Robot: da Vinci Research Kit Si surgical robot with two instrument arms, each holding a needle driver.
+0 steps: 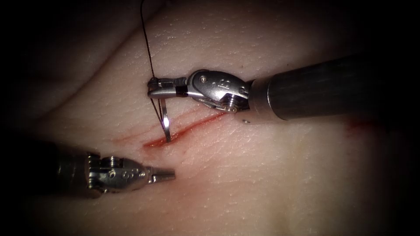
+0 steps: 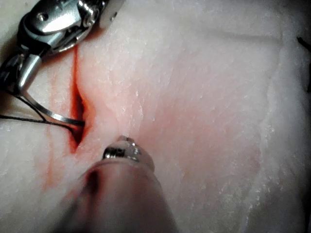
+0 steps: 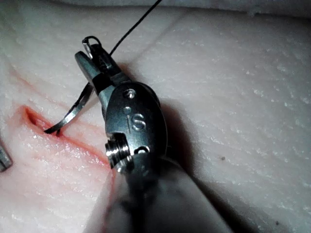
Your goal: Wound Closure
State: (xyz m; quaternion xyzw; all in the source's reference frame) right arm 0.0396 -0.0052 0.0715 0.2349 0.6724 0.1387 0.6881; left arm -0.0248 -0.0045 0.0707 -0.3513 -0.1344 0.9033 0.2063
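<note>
The tissue [image 1: 271,175] carries a red cut [image 1: 192,126] that runs slantwise. My right tool [image 1: 152,87] comes in from the right, its jaws shut on the curved needle [image 1: 165,120] near its tail end. The needle arcs down and its tip [image 1: 168,139] sits in the cut's left end; the right wrist view shows the needle [image 3: 73,114] meeting the cut [image 3: 36,119]. Dark thread [image 1: 148,39] rises from the needle's tail out of the top of the endoscope view. My left tool [image 1: 168,175] lies below the cut, jaws shut on nothing, a little short of the needle.
Red fluid lines the cut, with faint red streaks [image 1: 127,137] to its left and a smear [image 1: 356,126] under the right shaft. A fold [image 1: 100,70] runs across the tissue at upper left. In the left wrist view the cut [image 2: 77,104] gapes beside the needle [image 2: 53,115].
</note>
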